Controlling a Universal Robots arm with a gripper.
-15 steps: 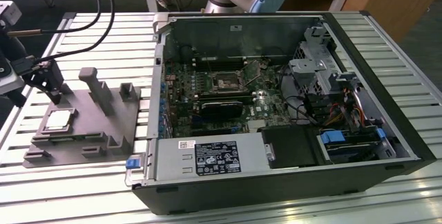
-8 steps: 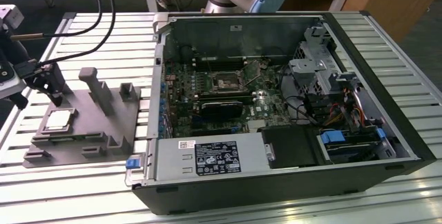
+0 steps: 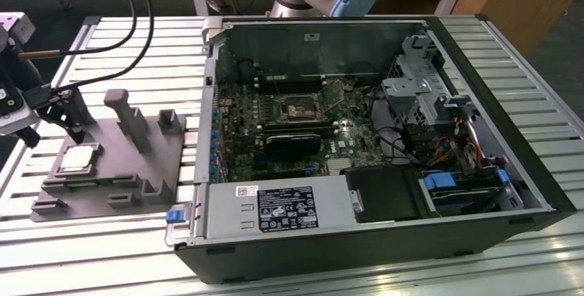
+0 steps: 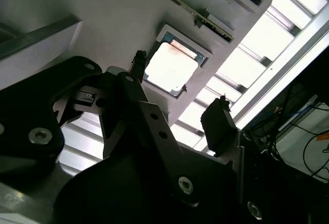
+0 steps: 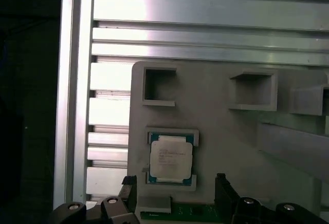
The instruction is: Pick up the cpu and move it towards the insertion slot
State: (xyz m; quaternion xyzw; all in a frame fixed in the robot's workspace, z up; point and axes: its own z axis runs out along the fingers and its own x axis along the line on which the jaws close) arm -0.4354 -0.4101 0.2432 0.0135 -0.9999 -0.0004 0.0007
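Exterior view: end effector hangs over the grey fixture plate on the slatted surface, at the exterior view's left. The cpu sits in the plate's recess. The insertion slot lies inside the open computer case, well apart.

First wrist view: fingers apart, one on each side of the cpu, nothing held.

Second wrist view: more of the fingers shows; they probably do not touch the chip.

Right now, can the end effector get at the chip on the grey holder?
Probably yes: the end effector hangs open near the chip, which lies uncovered on the grey holder, with nothing between them.
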